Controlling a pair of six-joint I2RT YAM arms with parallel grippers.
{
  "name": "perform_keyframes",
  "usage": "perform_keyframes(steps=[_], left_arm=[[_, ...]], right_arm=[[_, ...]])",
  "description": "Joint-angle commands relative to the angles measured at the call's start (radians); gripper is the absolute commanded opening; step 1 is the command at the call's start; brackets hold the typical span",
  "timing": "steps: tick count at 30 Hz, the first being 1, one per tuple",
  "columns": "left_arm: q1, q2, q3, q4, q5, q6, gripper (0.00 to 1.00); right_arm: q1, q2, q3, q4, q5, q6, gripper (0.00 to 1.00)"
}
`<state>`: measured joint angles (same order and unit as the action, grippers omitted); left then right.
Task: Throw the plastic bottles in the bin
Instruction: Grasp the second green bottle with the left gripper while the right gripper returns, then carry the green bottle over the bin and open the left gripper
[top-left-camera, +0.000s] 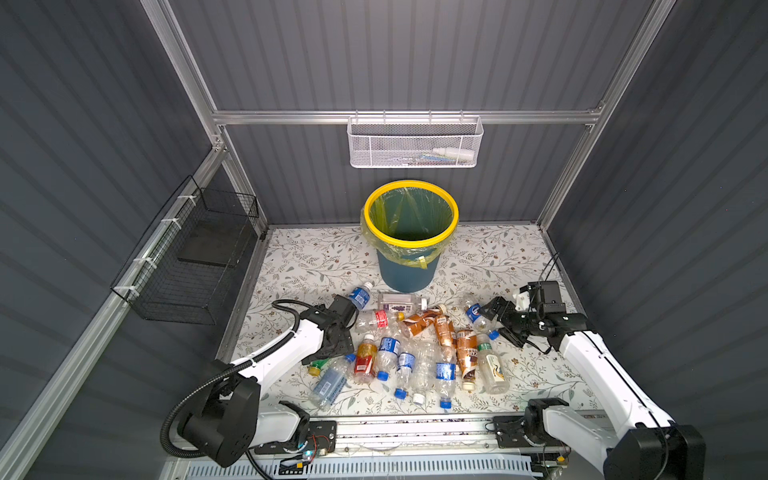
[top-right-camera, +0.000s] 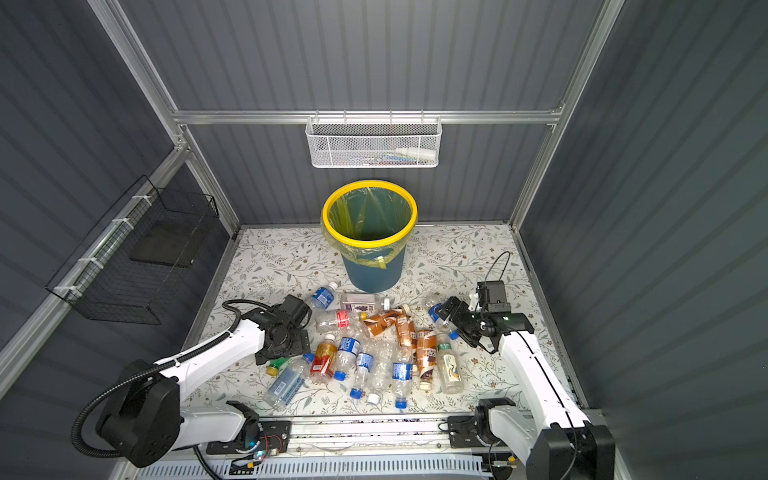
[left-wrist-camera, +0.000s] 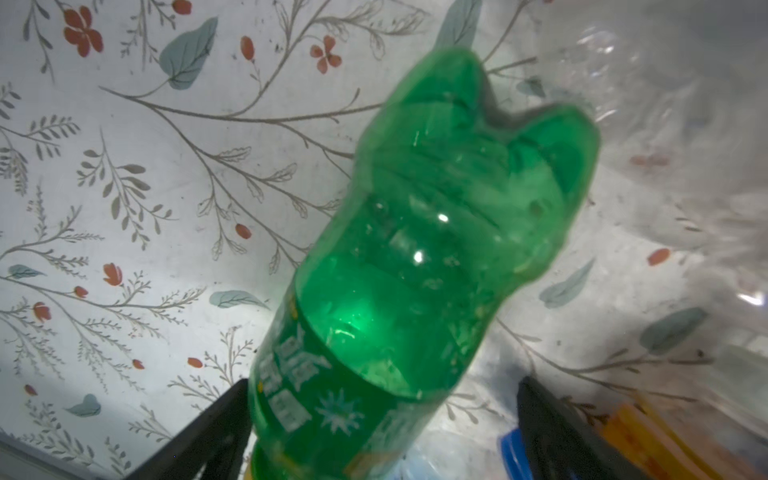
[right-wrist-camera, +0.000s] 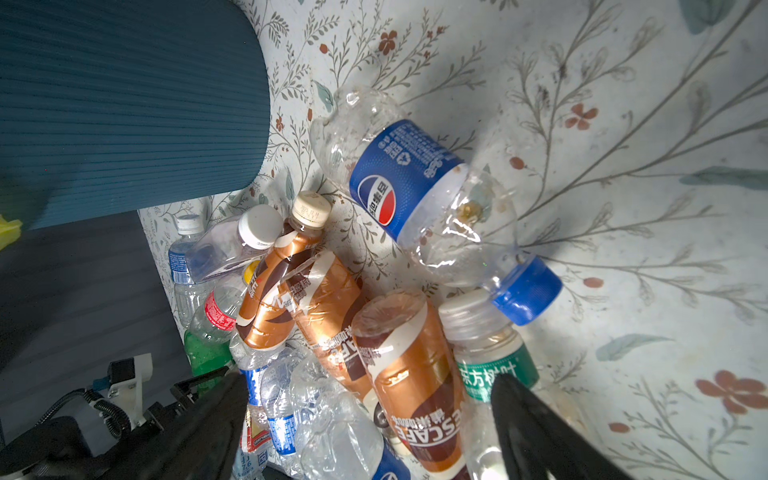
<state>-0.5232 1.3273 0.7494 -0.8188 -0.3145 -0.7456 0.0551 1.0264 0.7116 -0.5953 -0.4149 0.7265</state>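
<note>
Two sets of jaws are spread wide over the plastic bottles (top-left-camera: 419, 353), and neither is grasping anything. Your left gripper (left-wrist-camera: 384, 382) straddles the green bottle (left-wrist-camera: 415, 257): its labelled part lies between the fingers, close against one and clear of the other, with its base pointing out ahead. Close off-centre and the slick, rounded body will likely squirt free, or drag in the clear bottle (left-wrist-camera: 665, 145) just beside it. Your right gripper (right-wrist-camera: 368, 378) hangs above a brown-labelled bottle (right-wrist-camera: 411, 374), with a blue-labelled bottle (right-wrist-camera: 407, 178) ahead. The bin (top-left-camera: 406, 272) is well beyond both jaws, with no bottle visible inside.
</note>
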Motion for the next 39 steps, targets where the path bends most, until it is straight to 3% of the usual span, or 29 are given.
perform_keyframes(steps=[1,6,9,12,19,30,39], left_arm=[[-0.002,0.006,-0.002,0.01,-0.042,-0.014,0.92],[0.023,0.007,-0.003,0.033,-0.057,-0.012,0.86],[0.066,0.009,-0.006,0.064,-0.045,0.014,0.95],[0.119,0.012,0.003,0.116,0.009,0.07,0.96],[0.18,0.026,0.009,0.153,0.074,0.14,0.76],[0.22,-0.033,-0.009,0.136,0.131,0.129,0.58],[0.236,-0.12,0.05,0.082,0.185,0.108,0.59]], right_arm=[[0.007,-0.012,-0.012,0.003,0.017,0.001,0.93],[0.006,-0.01,-0.01,0.008,0.019,-0.002,0.91],[0.006,-0.006,-0.01,0.008,0.018,-0.002,0.91],[0.006,-0.002,-0.007,0.01,0.018,-0.004,0.9],[0.006,0.004,-0.007,0.014,0.016,-0.007,0.81],[0.007,-0.009,0.015,-0.005,0.036,-0.028,0.73],[0.006,-0.012,0.023,-0.006,0.033,-0.021,0.72]])
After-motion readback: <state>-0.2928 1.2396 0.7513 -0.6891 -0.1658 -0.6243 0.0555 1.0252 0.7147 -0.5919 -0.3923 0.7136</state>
